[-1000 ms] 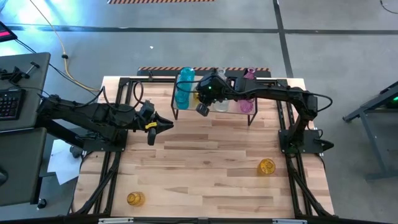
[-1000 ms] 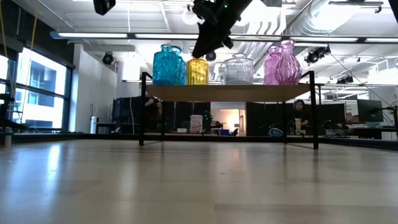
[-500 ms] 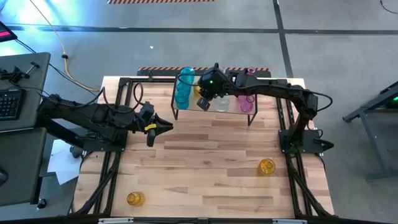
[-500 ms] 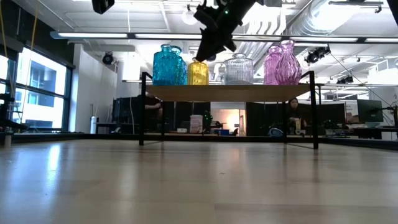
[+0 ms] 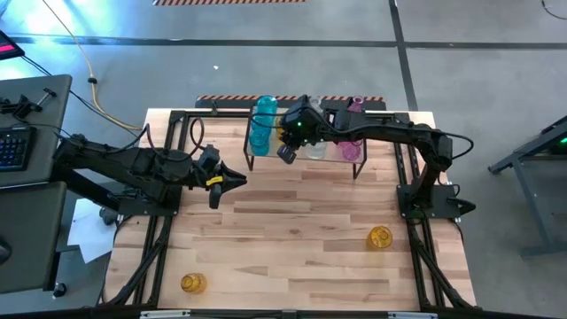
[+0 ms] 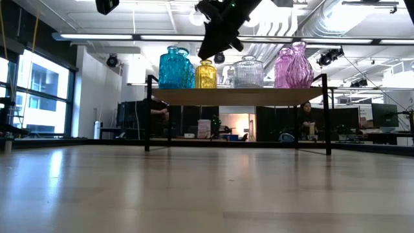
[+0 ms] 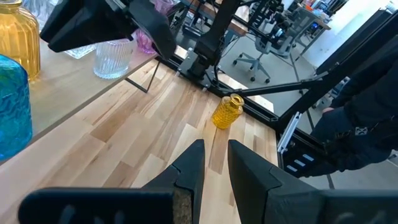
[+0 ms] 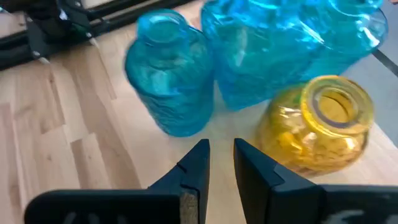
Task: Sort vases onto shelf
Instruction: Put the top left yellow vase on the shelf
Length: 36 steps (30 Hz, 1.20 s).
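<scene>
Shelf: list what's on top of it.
On the shelf stand teal vases, a yellow vase, clear vases and pink vases. The right gripper hangs above them; more vases show behind the front row.

Ribbed yellow vase (image 8: 317, 127), teal vases (image 8: 171, 71)

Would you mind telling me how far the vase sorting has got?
Done: teal, yellow, clear and pink vases stand on the shelf. In hand: nothing; the right gripper hovers empty over them. Left: two yellow vases on the table.
</scene>
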{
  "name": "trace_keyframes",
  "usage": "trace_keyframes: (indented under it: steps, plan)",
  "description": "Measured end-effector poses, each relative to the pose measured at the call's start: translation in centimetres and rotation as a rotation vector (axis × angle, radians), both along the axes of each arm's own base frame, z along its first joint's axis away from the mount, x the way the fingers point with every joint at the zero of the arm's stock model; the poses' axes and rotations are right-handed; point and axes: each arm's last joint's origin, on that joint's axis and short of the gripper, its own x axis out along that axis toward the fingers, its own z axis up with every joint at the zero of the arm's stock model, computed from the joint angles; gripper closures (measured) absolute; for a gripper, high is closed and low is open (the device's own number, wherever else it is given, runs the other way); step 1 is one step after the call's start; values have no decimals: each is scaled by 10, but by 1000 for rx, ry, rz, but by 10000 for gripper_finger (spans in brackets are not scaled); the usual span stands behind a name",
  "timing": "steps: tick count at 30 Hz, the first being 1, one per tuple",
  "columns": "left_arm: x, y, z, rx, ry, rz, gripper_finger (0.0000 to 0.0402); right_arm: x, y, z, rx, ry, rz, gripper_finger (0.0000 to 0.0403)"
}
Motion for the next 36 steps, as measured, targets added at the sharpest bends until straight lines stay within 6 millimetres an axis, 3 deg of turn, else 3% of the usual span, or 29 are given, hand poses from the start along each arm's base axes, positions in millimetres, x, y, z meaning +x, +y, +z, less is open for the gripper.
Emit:
trace_keyframes:
  steps: [10,36]
  plan:
    - [0,0,0,3,0,6,339,4,-3,6,3,-94,-92,346]
    - [-1,-5,0,4,-2,-21,339,0,-20,5,46,-107,-164,346]
